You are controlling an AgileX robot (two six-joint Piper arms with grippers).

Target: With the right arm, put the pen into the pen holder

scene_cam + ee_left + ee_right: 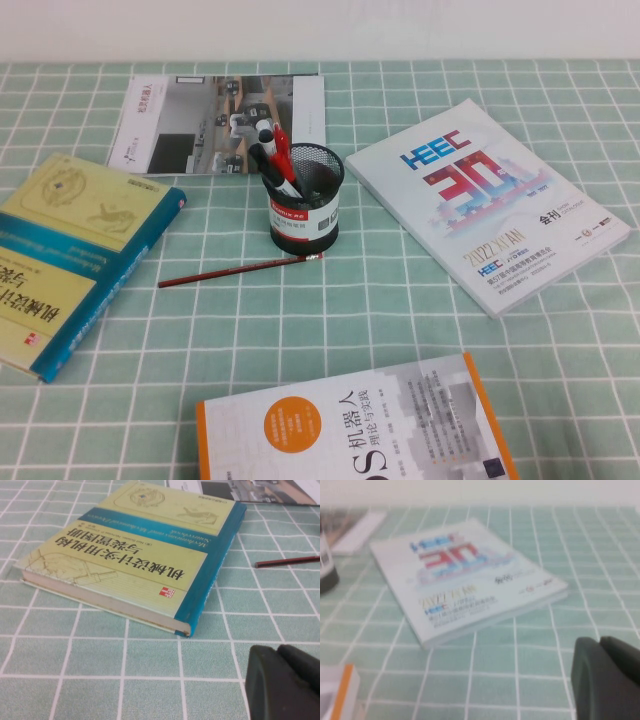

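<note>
Mia: What is in the pen holder (304, 203)?
Sam: It is a round black cup made of wire net. A red marker (281, 150) and a black marker (263, 137) stick out. I cannot pick out the silver pen among them.
Mia: How many books?
Sam: Four flat ones: a yellow and blue book (70, 250), a photo booklet (200, 125), a white booklet (490, 200) and an orange book (360, 430). One thin red pencil (240, 270) lies just beside the cup, on the green checked cloth (400, 310).
Mia: And the pincers?
Sam: The left gripper (278, 652) is low by the yellow and blue book, pressed together and holding nothing. The right gripper (600, 644) is low by the white booklet, closed tight too, with nothing in it
</note>
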